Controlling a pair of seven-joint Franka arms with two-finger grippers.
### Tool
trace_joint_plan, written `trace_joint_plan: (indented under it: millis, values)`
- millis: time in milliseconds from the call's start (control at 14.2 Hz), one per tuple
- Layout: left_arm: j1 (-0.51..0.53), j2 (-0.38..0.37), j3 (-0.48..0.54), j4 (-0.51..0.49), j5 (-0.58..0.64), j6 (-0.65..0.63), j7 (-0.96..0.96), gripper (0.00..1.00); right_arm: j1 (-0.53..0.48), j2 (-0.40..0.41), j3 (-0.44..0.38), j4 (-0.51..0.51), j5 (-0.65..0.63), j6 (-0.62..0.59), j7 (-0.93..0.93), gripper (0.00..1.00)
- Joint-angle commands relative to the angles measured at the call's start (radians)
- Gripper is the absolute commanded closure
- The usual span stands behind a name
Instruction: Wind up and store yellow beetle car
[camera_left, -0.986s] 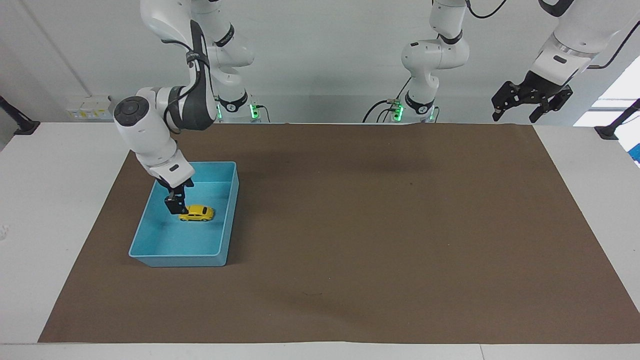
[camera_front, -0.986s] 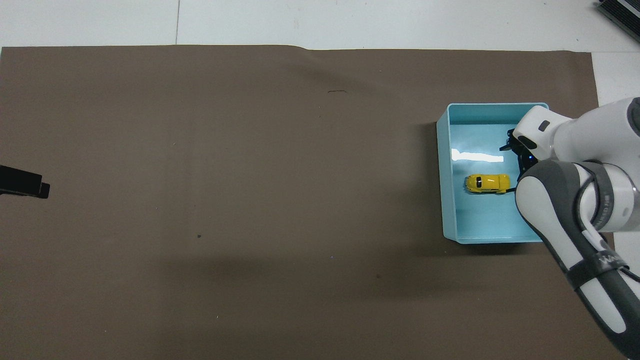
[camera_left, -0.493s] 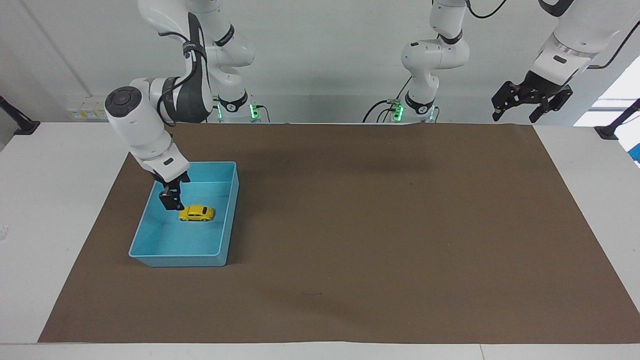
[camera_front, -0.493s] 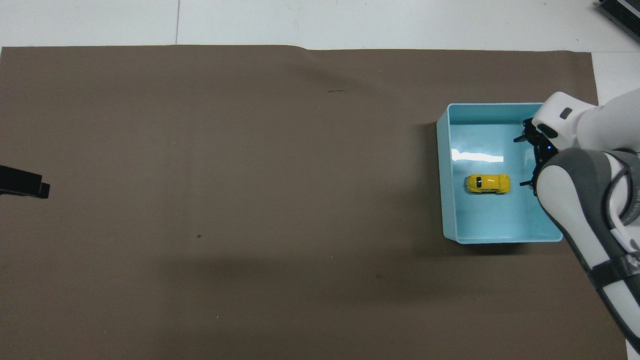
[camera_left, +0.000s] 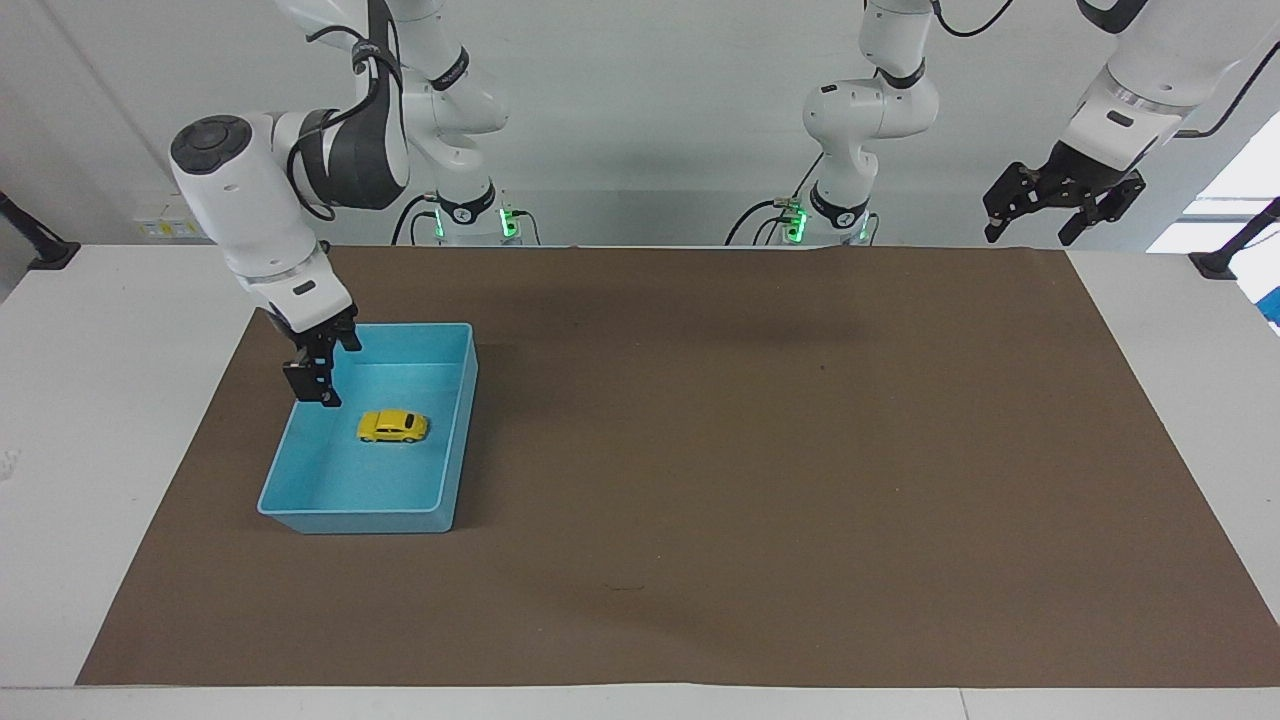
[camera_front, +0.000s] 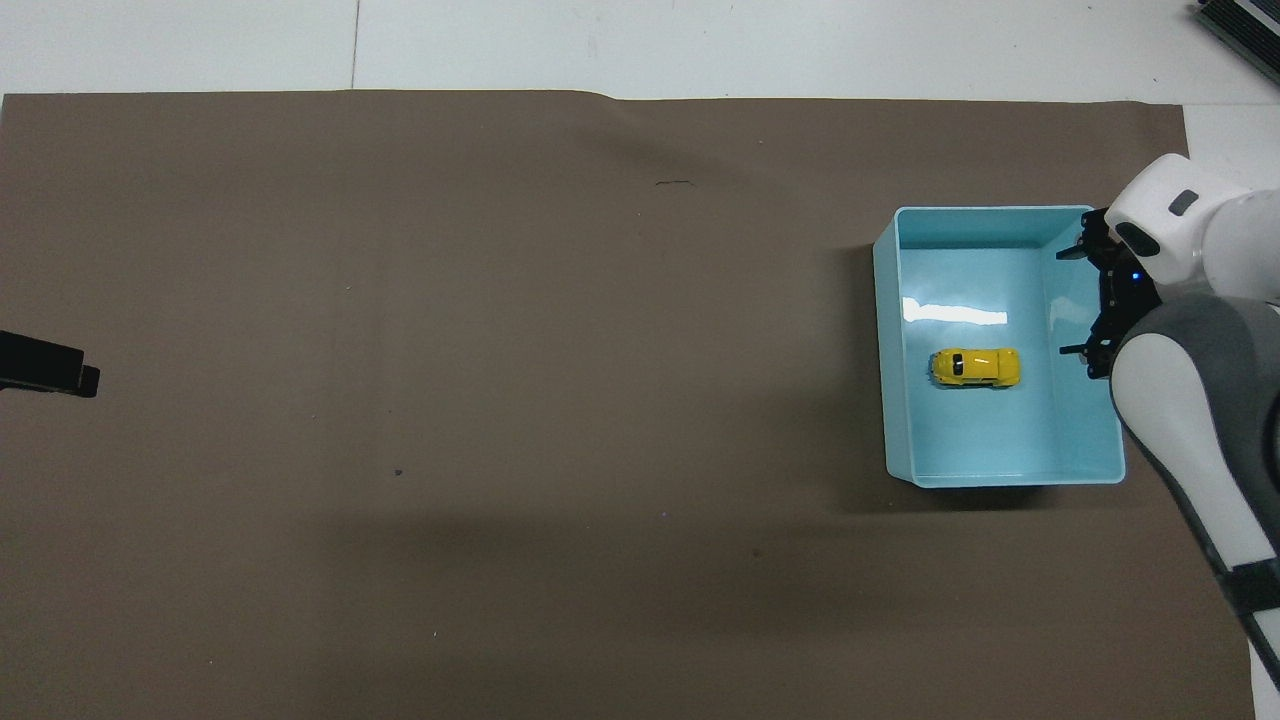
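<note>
The yellow beetle car (camera_left: 393, 426) (camera_front: 976, 366) rests on its wheels on the floor of the blue bin (camera_left: 352, 520) (camera_front: 1000, 478), untouched. My right gripper (camera_left: 318, 385) (camera_front: 1088, 300) hangs open and empty above the bin's wall at the right arm's end of the table, clear of the car. Raised off the table at its own end, my left gripper (camera_left: 1030, 232) waits open and empty. In the overhead view only the tip of the left gripper (camera_front: 48, 365) shows at the frame's edge.
A brown mat (camera_left: 760, 450) covers most of the white table (camera_left: 110, 420). The bin stands on the mat toward the right arm's end. Nothing else lies on the mat.
My right gripper has lifted up from beside the car and drawn away toward the bin's outer wall. The car stays put in the bin. The left arm has not moved.
</note>
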Motion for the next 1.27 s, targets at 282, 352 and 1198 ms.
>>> trace_joint_plan:
  millis: [282,352,1198]
  values:
    - [0.007,-0.025,-0.002,-0.021,-0.006,-0.002,-0.002,0.00,-0.002,-0.015,0.007,0.006,-0.009,-0.019,0.028,0.00]
    - [0.007,-0.023,-0.002,-0.023,-0.006,-0.002,-0.002,0.00,-0.003,-0.017,0.006,0.007,-0.006,-0.018,0.028,0.00]
    - [0.007,-0.025,-0.002,-0.022,-0.006,-0.002,-0.002,0.00,-0.002,-0.091,0.010,0.027,-0.006,-0.021,0.027,0.00]
